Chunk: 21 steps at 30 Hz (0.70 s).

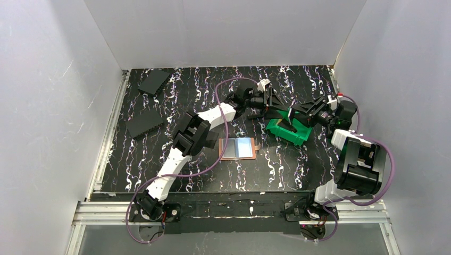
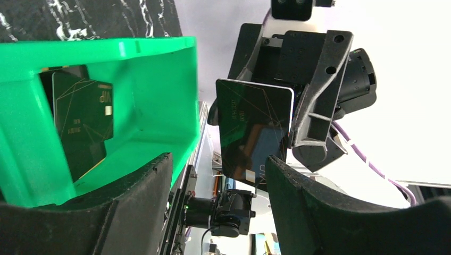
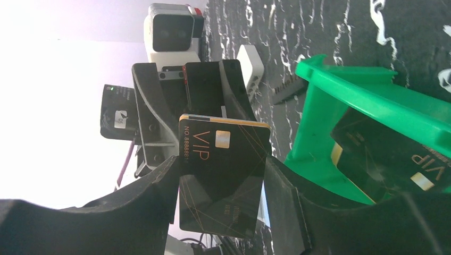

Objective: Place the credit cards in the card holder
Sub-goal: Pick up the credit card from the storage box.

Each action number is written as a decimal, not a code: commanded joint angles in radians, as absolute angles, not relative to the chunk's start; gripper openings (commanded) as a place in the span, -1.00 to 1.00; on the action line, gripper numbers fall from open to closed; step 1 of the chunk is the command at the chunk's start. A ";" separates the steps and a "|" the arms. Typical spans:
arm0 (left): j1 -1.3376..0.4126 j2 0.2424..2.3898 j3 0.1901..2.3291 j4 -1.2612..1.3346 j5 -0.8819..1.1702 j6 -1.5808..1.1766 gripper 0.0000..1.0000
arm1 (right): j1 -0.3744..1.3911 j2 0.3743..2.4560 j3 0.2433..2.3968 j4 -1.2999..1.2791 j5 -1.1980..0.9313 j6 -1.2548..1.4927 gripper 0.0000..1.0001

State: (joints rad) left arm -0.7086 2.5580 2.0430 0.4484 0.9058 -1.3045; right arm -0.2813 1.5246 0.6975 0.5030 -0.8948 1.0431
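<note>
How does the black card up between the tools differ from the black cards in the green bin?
The raised card is up in the air, pinched by the right tool; the bin cards rest inside the green bin. The raised card is alone; the bin cards overlap one another. Both are black with gold VIP lettering.

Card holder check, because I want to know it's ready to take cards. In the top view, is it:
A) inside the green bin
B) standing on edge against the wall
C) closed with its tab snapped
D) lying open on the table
D: the card holder lies spread flat on the table, its grey and light-blue inner panels facing up, apart from the green bin.
</note>
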 commanded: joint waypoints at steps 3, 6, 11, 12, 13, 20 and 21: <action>-0.704 2.542 2.070 0.467 0.925 -1.301 0.29 | -0.288 1.498 0.787 0.277 -0.860 0.848 -0.97; -0.704 2.527 2.069 0.467 0.948 -1.280 0.38 | -0.288 1.501 0.791 0.264 -0.854 0.846 -0.97; -0.704 2.491 2.035 0.465 0.955 -1.245 0.51 | -0.287 1.509 0.790 0.290 -0.860 0.863 -0.97; -0.705 2.495 2.038 0.465 0.958 -1.247 0.49 | -0.287 1.508 0.789 0.295 -0.861 0.865 -0.97; -0.705 2.500 2.043 0.465 0.962 -1.253 0.46 | -0.287 1.506 0.788 0.298 -0.862 0.867 -0.97; -0.721 2.522 2.068 0.465 0.979 -1.260 0.45 | -0.287 1.511 0.782 0.310 -0.868 0.873 -0.97; -0.721 2.525 2.070 0.466 0.980 -1.262 0.44 | -0.287 1.511 0.782 0.314 -0.870 0.875 -0.97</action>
